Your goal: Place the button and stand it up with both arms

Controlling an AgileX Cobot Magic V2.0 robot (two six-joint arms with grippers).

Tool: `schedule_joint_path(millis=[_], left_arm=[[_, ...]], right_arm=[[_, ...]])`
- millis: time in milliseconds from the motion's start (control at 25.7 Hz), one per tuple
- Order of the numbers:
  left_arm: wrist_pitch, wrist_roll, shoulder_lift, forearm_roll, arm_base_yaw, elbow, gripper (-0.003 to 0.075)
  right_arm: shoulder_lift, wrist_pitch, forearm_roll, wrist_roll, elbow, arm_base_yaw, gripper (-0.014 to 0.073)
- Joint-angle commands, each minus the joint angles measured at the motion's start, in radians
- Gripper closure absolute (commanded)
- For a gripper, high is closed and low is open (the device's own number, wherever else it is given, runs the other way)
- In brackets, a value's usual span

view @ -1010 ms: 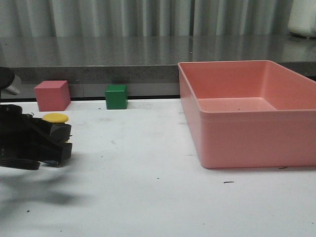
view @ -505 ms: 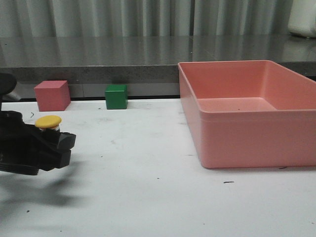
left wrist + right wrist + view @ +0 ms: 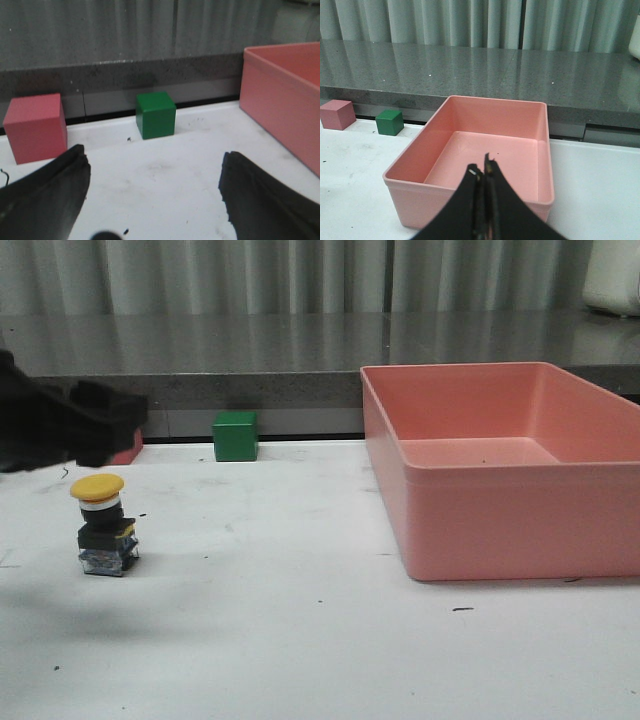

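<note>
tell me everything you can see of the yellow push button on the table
The button stands upright on the white table, at its left side, in front of the red cube. It has a yellow mushroom cap on top, a white collar under it, then a black blocky body with a clear bottom section. It looks like plastic. Only the table touches it; the left gripper is above it, jaws open.

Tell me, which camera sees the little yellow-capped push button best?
The front view: the yellow-capped push button stands upright there on the white table, fully visible. The left wrist and right wrist views don't show it at all.
</note>
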Motion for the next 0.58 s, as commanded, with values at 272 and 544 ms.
schedule_joint_path(millis=[272,544], left_arm=[[0.343,-0.009,-0.433,-0.011,0.001,-0.13,0.0209],[0.695,-0.007,-0.75,-0.011,0.001,-0.128,0.0496]], right_arm=[[0.012,-0.084,-0.001,-0.01,-0.023,-0.005,0.0654],[0.012,-0.084,-0.001,-0.01,-0.023,-0.005,0.0656]])
